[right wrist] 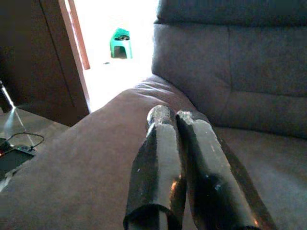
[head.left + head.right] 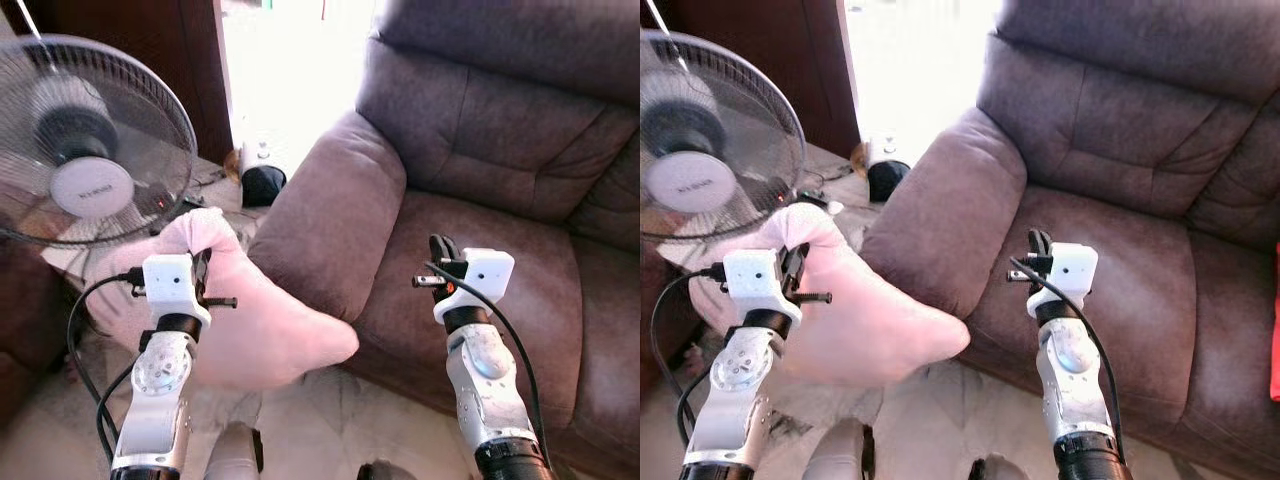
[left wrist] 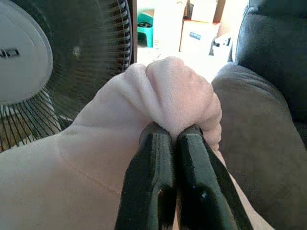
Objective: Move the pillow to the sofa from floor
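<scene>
Setting: home living room. Evidence: upholstered brown sofa [image 2: 480,200], standing fan [image 2: 85,140], tiled floor [image 2: 320,420], bright doorway [image 2: 290,70].

Soft pink pillow [image 2: 250,320], bunched corner pinched, beside brown sofa [image 2: 480,200] armrest.

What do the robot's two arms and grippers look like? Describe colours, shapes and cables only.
Both arms are silver, rounded metal segments with round joint discs and black cuffs lower down. Each wrist carries a white boxy camera housing above a black collar. Black cables loop alongside each arm. The left gripper and right gripper each have two long black jaws, glossy and blunt-tipped.
</scene>
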You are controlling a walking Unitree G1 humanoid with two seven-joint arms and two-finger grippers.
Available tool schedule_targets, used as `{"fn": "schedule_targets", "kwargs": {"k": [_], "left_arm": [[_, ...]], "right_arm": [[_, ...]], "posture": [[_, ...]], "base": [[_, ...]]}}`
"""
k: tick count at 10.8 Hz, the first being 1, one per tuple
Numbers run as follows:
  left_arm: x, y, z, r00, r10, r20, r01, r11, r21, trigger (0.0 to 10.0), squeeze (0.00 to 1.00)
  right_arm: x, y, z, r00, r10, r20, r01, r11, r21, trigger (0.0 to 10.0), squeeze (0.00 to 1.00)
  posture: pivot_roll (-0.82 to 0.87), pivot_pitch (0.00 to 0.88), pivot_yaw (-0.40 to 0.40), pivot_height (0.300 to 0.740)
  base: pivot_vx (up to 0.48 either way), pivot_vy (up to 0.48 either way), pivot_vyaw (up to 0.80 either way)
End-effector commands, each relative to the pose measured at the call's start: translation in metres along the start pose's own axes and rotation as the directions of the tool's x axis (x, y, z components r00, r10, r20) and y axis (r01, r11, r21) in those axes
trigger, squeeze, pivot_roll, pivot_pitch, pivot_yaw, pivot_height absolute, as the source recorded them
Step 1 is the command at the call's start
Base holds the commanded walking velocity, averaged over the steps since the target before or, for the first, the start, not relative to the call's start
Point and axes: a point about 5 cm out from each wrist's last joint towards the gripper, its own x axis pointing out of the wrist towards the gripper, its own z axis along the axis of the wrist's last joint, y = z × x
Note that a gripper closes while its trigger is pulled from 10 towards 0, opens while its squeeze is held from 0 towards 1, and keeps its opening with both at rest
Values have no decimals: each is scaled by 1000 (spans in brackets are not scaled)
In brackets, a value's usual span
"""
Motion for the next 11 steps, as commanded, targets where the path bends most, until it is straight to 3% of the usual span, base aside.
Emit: {"fn": "schedule_targets", "kwargs": {"k": [1, 7, 11], "left_arm": [[8, -6, 32, 989, -29, 147, 29, 1000, -1, 10000, 0], [12, -14, 34, 986, -75, 148, 75, 997, 3, 10000, 0], [30, -26, 65, 967, -125, 224, 146, 986, -82, 10000, 0]], "right_arm": [[0, -2, 0, 1000, -8, 2, 8, 1000, 0, 10000, 0], [0, -3, -8, 999, -13, -36, 13, 1000, -4, 10000, 0], [-6, -9, -33, 985, -38, -171, 53, 995, 86, 10000, 0]], "posture": [[109, 73, -77, 732], [111, 61, -75, 740], [117, 50, -66, 740]], "base": [[0, 0, 0], [0, 0, 0], [0, 0, 0]]}}
